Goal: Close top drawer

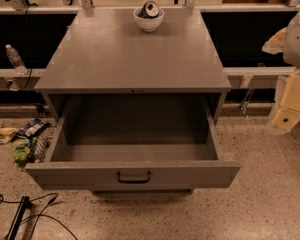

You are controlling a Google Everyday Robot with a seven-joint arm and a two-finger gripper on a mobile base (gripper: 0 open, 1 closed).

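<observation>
The top drawer [135, 176] of a grey metal cabinet stands pulled far out toward me, empty inside, with a small dark handle [133, 177] at the centre of its flat front. My gripper [286, 116] is at the right edge of the view, a cream-coloured part of the arm hanging to the right of the cabinet, level with the drawer's right side and apart from it.
A white bowl [148, 19] holding a can sits at the back of the cabinet top [132, 54]. A water bottle [14, 58] rests on a ledge at left. Snack packets [25, 139] and black cables [20, 214] lie on the speckled floor at left.
</observation>
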